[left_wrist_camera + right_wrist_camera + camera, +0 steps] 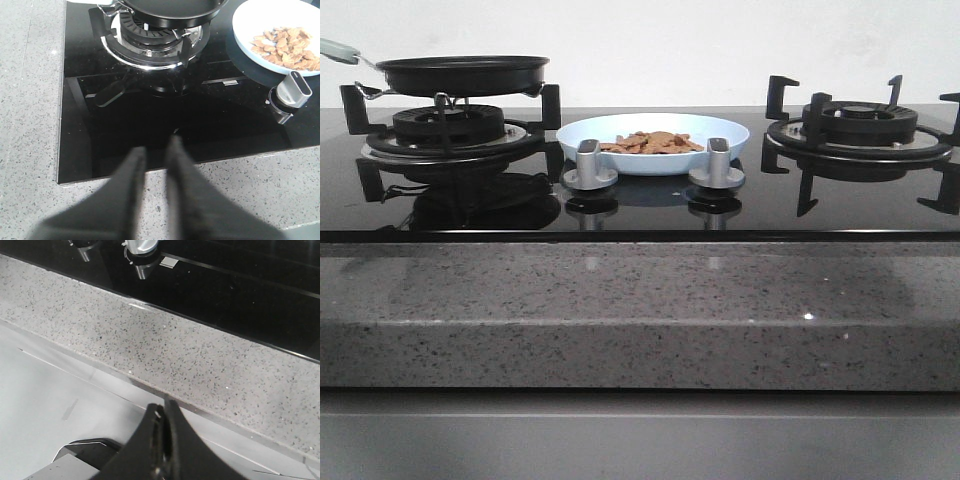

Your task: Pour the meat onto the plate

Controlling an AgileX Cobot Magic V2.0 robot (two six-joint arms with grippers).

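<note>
The pale-blue plate (720,126) sits on the black glass hob between the two burners. The meat (651,142), a heap of reddish-brown slices, lies in it. Both also show in the left wrist view, the plate (245,25) and the meat (287,47). The black frying pan (460,72) rests on the left burner and no meat shows in it. My left gripper (156,146) hovers over the hob's front edge, its jaws a narrow gap apart and empty. My right gripper (164,405) is shut and empty, low in front of the stone counter. Neither gripper shows in the front view.
Two silver knobs (588,165) (717,165) stand just in front of the plate. The right burner (858,125) carries nothing. The pan's pale handle (338,48) points off to the left. A speckled grey stone counter (640,310) runs along the front of the hob.
</note>
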